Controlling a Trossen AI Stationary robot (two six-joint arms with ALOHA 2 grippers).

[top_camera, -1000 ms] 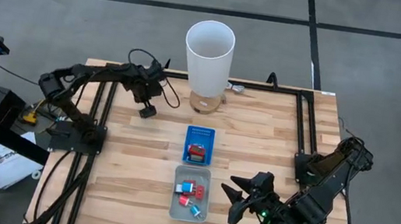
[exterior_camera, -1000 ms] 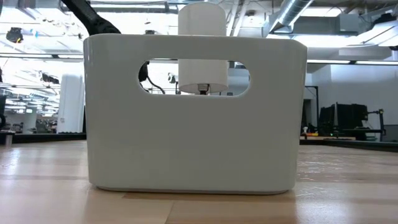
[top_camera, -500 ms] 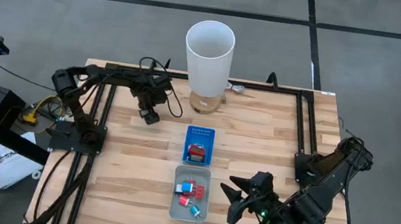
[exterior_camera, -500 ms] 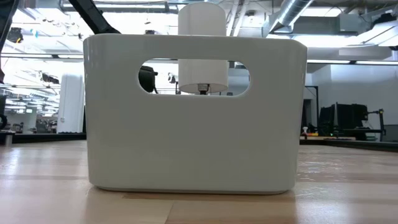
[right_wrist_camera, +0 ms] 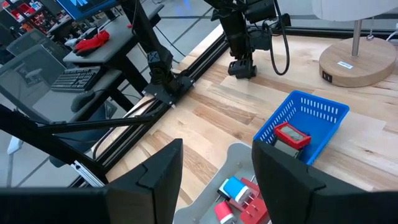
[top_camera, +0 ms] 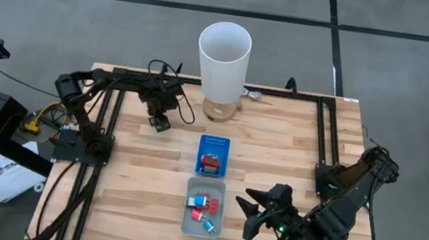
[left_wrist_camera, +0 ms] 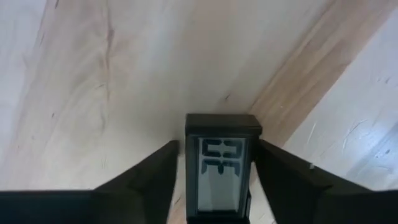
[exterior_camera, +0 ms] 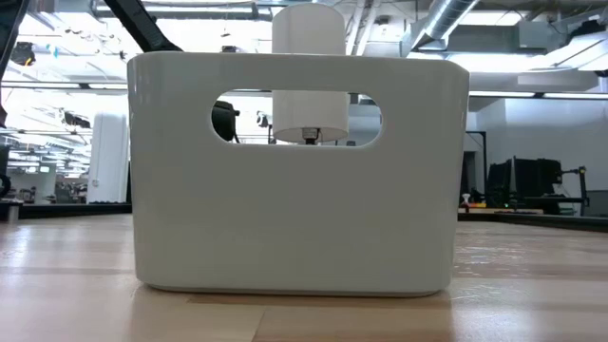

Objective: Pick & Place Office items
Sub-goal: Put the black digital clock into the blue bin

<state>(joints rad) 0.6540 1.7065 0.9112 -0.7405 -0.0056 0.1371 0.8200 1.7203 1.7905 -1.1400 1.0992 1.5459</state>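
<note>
Left gripper (top_camera: 161, 123) is down over the far-left part of the wooden table (top_camera: 279, 138), fingers clamped on a small black digital clock (left_wrist_camera: 222, 163). Its pale LCD face shows segmented digits, but I can't read them with any confidence. Under it, light butcher-block planks with one darker strip running diagonally.

Right gripper (top_camera: 253, 212) hangs at the near right, just beside the pale grey tray (top_camera: 186, 226), fingers (right_wrist_camera: 291, 175) partly open with nothing between them.

The office items: a red-framed piece (right_wrist_camera: 292, 135) with a light face sits in the blue basket (right_wrist_camera: 323, 115) at table centre; red, blue and white pieces (top_camera: 203, 208) lie in the grey tray just nearer. A tall white cylinder (top_camera: 224, 51) stands on a round wooden base (right_wrist_camera: 362, 64) at the far edge; that base carries a small white label, too small to read.

Low down, the tray's white wall (exterior_camera: 294, 209) with its oval handle slot fills the scene, before an open workshop with ceiling ducts. A desk with a keyboard (right_wrist_camera: 69, 78) stands beyond the table's left side.
</note>
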